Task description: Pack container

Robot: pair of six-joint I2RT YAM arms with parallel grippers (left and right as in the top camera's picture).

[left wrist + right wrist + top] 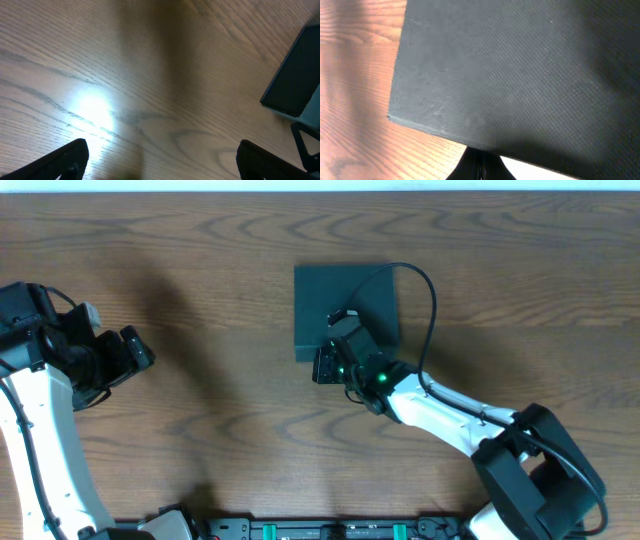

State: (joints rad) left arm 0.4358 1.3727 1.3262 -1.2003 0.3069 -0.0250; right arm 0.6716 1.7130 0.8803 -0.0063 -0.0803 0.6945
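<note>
1. Nearest, at the near table edge in the overhead view: both arm bases, white links w/ black joints, one per side.
2. The brown wood-grain table [200, 430] runs across the whole view. The left wrist view shows a bright glare patch on the table [150, 75].
3. The black left gripper [140, 352] is far off to the left, well apart from the box. Its jaws are spread wide w/ nothing btwn them. In its own wrist view the left gripper [160, 165] shows only bare wood btwn the two dark fingertips [65, 160].
4. The black right gripper [325, 365], w/ green lights on the wrist, is at approx. table ctr, at the near-left corner of the box. Its jaws are pressed together and nothing shows btwn them. In the wrist view the right gripper [480, 165] has its tip tucked under the box's near edge. Contact: can't tell.
5. The dark green, matte, square rigid container [345, 300] lies flat at the middle of the table, lid down, just beyond the right gripper.
   - In the right wrist view the container [520, 75] fills most of the frame w/ a fine dotted texture. The table [350, 50] is at its left.
   - In the left wrist view the container [295, 85] shows one corner at the right edge.
6. A thin black cable [432, 300] loops from the right wrist over the container's right side.
7. Farthest: a pale strip past the table's far edge.
</note>
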